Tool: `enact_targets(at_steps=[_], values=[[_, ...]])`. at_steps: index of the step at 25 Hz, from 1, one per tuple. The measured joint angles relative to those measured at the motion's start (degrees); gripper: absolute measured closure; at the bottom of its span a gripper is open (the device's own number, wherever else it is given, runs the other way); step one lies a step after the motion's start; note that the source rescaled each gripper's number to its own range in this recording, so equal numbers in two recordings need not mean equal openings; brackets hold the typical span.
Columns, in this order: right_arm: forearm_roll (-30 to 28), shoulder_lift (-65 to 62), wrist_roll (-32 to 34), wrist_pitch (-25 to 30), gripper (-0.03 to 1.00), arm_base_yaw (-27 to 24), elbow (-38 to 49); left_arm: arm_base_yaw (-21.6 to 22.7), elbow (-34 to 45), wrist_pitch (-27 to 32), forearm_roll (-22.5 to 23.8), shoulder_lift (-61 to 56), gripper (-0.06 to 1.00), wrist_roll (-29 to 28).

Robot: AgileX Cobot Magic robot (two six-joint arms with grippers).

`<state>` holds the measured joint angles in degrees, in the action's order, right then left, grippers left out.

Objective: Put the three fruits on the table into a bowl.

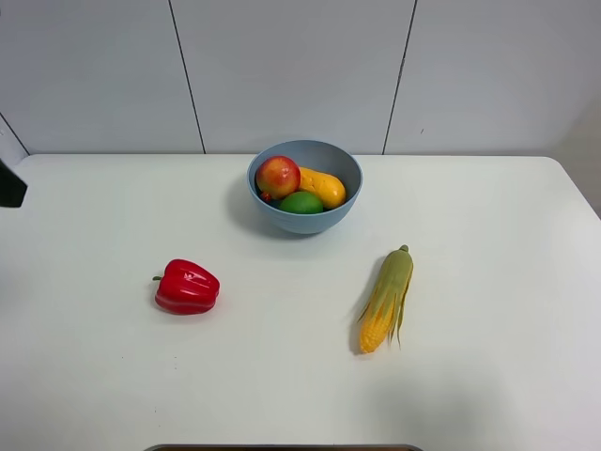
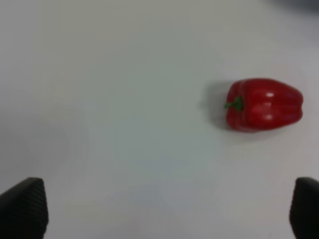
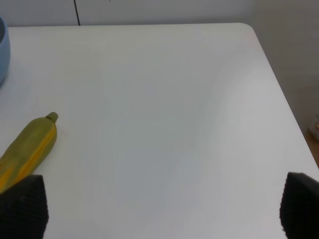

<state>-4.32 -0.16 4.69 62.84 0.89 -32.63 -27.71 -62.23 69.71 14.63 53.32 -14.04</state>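
Note:
The light-blue bowl [image 1: 305, 222] stands at the back middle of the white table [image 1: 488, 310]. All three fruits lie inside it: the red-and-yellow round fruit [image 1: 278, 176], the orange-yellow oblong fruit [image 1: 324, 187] and the green lime [image 1: 301, 202]. My left gripper [image 2: 164, 209] is open above bare table, well short of any object. My right gripper [image 3: 160, 204] is open too, with nothing between its fingers. The bowl's edge [image 3: 2, 55] shows at the side of the right wrist view. Neither gripper appears in the high view.
A red bell pepper [image 1: 187, 287] [image 2: 264, 104] lies on the left part of the table. A corn cob with green husk [image 1: 387, 299] [image 3: 27, 149] lies right of the middle. A dark arm part [image 1: 11, 185] shows at the left edge. The table's right edge [image 3: 279, 94] is near.

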Motion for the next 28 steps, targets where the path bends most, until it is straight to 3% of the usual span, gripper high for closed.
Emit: enact_targets(at_steps=[3, 6, 12, 18, 23, 28], values=[[0.0, 0.0, 0.0, 0.0, 0.04, 0.0, 0.0, 0.8, 5.3, 0.0, 0.5, -6.6, -0.02, -1.0], [0.0, 0.0, 0.0, 0.0, 0.04, 0.0, 0.0, 5.3, 11.0, -0.1, 0.4, -13.6, -0.02, -1.6], [0.0, 0.0, 0.0, 0.0, 0.04, 0.0, 0.0, 19.3, 22.7, -5.0, -3.4, -28.2, -0.02, 0.3], [0.0, 0.0, 0.0, 0.0, 0.04, 0.0, 0.0, 29.7, 32.5, -7.4, -8.3, -41.3, -0.02, 6.8], [0.0, 0.0, 0.0, 0.0, 0.04, 0.0, 0.0, 33.2, 36.8, -7.4, -11.0, -52.2, -0.02, 10.1], [0.0, 0.0, 0.0, 0.0, 0.04, 0.0, 0.0, 33.4, 36.9, -7.4, -11.8, -53.5, -0.02, 12.1]])
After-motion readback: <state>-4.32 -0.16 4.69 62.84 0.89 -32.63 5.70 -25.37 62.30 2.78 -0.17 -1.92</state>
